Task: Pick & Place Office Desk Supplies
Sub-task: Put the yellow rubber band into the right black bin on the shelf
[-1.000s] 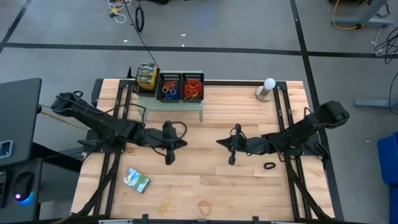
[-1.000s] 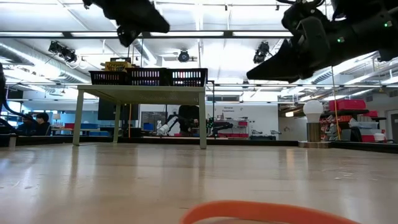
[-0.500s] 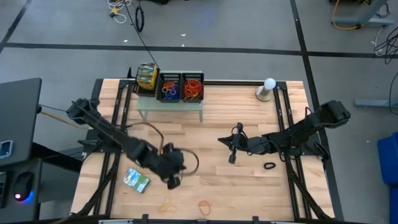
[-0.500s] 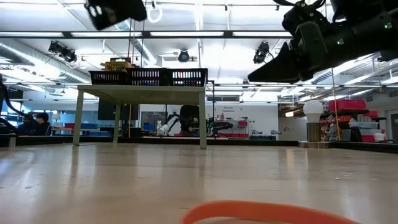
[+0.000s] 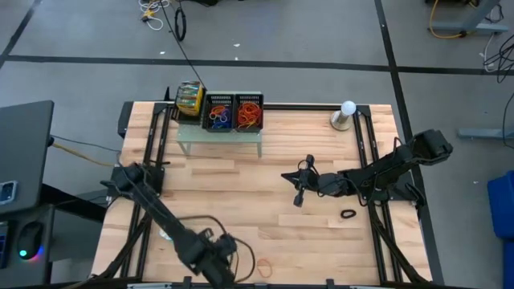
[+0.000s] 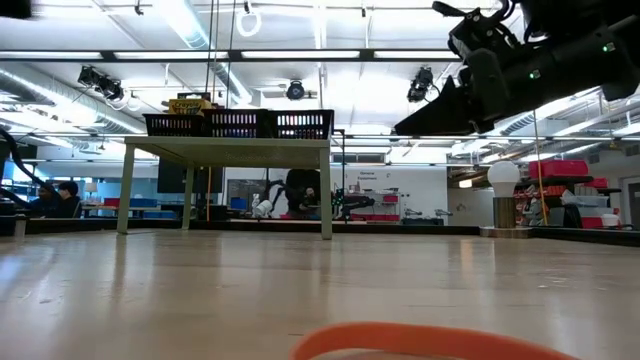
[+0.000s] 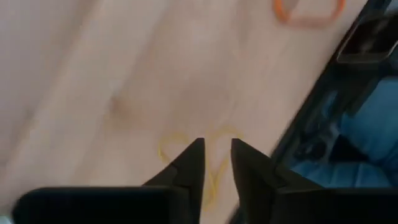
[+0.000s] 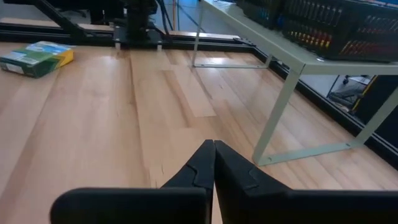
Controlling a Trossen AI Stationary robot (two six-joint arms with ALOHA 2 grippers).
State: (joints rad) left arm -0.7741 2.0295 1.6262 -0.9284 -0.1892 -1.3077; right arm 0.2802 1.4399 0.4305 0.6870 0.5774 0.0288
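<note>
Left gripper [image 7: 216,163] swung from table centre to near edge, fingers slightly apart over tan rubber band [image 7: 186,149]; orange band [image 7: 309,10] nearby. Right gripper [image 8: 213,163] closed, barely moved.

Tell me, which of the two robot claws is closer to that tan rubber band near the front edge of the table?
The left gripper. It hovers right over the tan rubber band, fingers slightly parted. The right gripper waits far off, shut, above mid-table.

No legible text or labels anywhere.
</note>
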